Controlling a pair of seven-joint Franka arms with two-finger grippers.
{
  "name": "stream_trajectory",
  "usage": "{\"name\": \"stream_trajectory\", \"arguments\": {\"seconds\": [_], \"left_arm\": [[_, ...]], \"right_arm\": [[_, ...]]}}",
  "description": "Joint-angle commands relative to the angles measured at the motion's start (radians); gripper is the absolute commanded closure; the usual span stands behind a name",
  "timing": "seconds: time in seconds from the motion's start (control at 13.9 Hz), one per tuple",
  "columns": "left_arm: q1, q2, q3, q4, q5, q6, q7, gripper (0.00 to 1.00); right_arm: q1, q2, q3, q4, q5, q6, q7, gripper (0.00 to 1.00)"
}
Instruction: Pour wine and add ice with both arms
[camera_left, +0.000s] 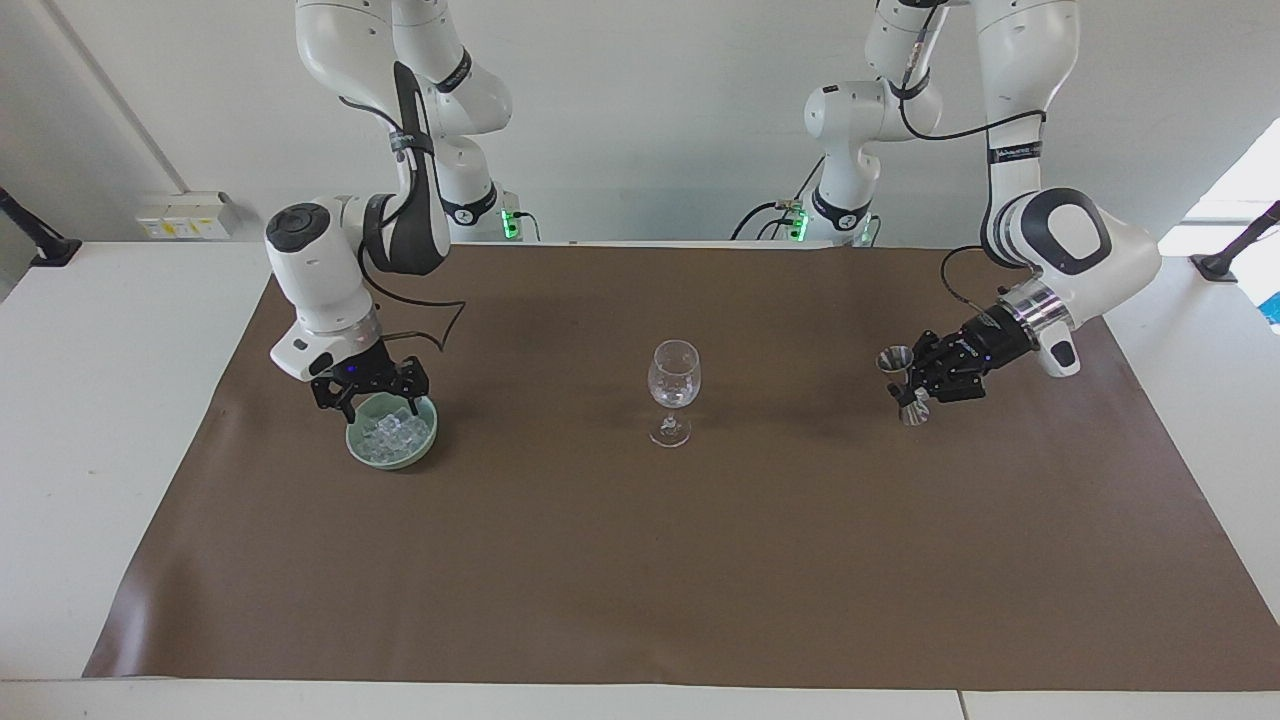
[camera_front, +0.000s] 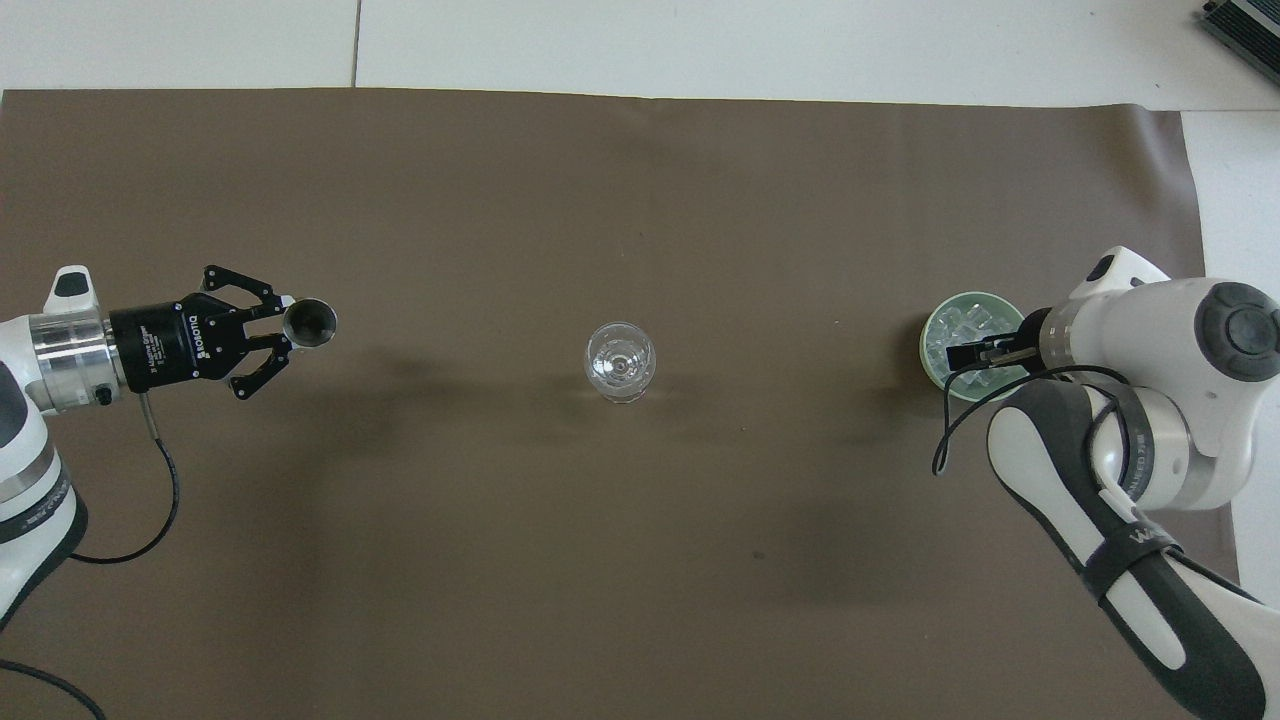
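In the overhead view the left gripper (camera_front: 283, 334), at nine o'clock from the wine glass (camera_front: 620, 361), pinches a steel jigger (camera_front: 309, 322), while the right gripper (camera_left: 378, 399), fingers spread, dips into the green bowl (camera_left: 420, 447) of ice (camera_left: 398, 431) at three o'clock.

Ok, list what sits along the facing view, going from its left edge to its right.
Right gripper over the green bowl of ice → wine glass → metal jigger held in the left gripper.
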Motion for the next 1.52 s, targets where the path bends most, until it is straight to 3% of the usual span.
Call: {"name": "stream_trajectory", "arguments": {"seconds": [0.0,0.22,0.51,0.79,1.08,1.44], "left_arm": [[0.049,0.048,-0.010,0.007,0.000,-0.050,-0.020,1.00],[0.087,0.091,-0.011,0.016,-0.041,-0.089,-0.020,1.00],[0.149,0.137,-0.013,0.007,-0.097,-0.146,-0.020,1.00],[0.172,0.141,-0.013,-0.019,-0.138,-0.144,-0.015,1.00],[0.180,0.160,-0.013,-0.044,-0.232,-0.137,-0.014,1.00],[0.215,0.217,-0.013,-0.042,-0.316,-0.183,-0.015,1.00]], "right_arm": [[-0.012,0.004,0.003,-0.007,-0.041,0.011,-0.025,0.04],[-0.012,0.015,0.003,-0.007,-0.087,0.011,-0.025,0.19],[-0.011,0.022,0.005,-0.006,-0.087,0.008,-0.016,0.25],[-0.006,0.021,0.005,-0.007,-0.087,0.005,-0.008,0.49],[-0.004,0.021,0.005,-0.007,-0.087,0.001,-0.002,0.50],[0.002,0.022,0.008,0.000,-0.087,-0.013,0.039,0.73]]}}
